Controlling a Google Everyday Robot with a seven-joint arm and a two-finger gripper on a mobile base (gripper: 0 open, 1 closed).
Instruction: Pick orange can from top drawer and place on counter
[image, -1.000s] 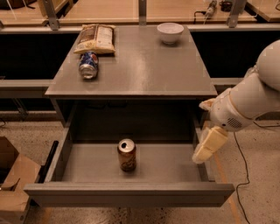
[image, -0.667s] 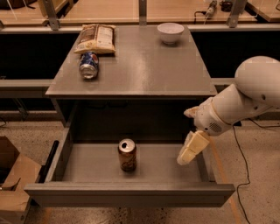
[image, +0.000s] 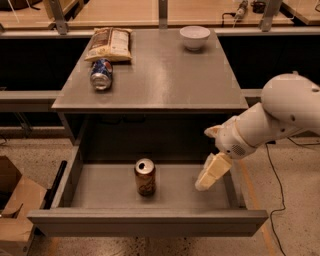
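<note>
The orange can (image: 145, 177) stands upright on the floor of the open top drawer (image: 150, 221), near its middle, silver top showing. My gripper (image: 205, 160) hangs over the right part of the drawer, to the right of the can and apart from it. It is open and empty, with one pale finger (image: 212, 172) pointing down toward the drawer floor. The white arm reaches in from the right. The grey counter (image: 160, 75) is the cabinet top behind and above the drawer.
On the counter lie a blue-red-white can (image: 101, 74) on its side, a snack bag (image: 110, 44) at the back left and a white bowl (image: 194, 37) at the back right. A cardboard box (image: 12, 200) sits on the floor at left. A wooden tabletop runs behind.
My gripper has moved left over the drawer, closer to the orange can. The can and the things on the counter have not moved.
</note>
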